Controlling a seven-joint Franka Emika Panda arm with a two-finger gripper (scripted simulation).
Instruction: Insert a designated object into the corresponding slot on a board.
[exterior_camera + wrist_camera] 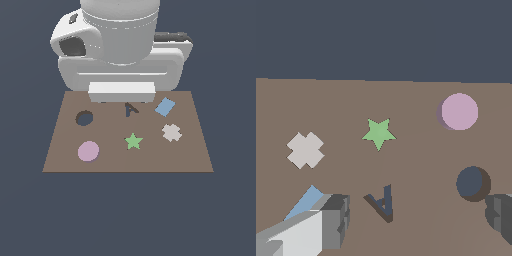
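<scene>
The lilac-pink disc (88, 151) lies flat on the brown board (150, 161), near its front corner on the exterior view's left. It also shows in the wrist view (459, 111). The dark round slot (84, 118) is just behind it, empty, and shows in the wrist view (472, 183). My gripper (418, 216) is open and empty, its fingers (336, 217) spread wide. It hangs above the board's far edge, over the A-shaped cutout (382, 202). In the exterior view the white hand (121, 92) hides the fingers.
A green star (133, 142) lies at the board's middle front. A beige cross piece (171, 132) and a blue rectangular piece (165, 106) lie toward the exterior view's right. The A cutout (131, 109) is at the back middle. The arm's bulky body (120, 40) stands behind the board.
</scene>
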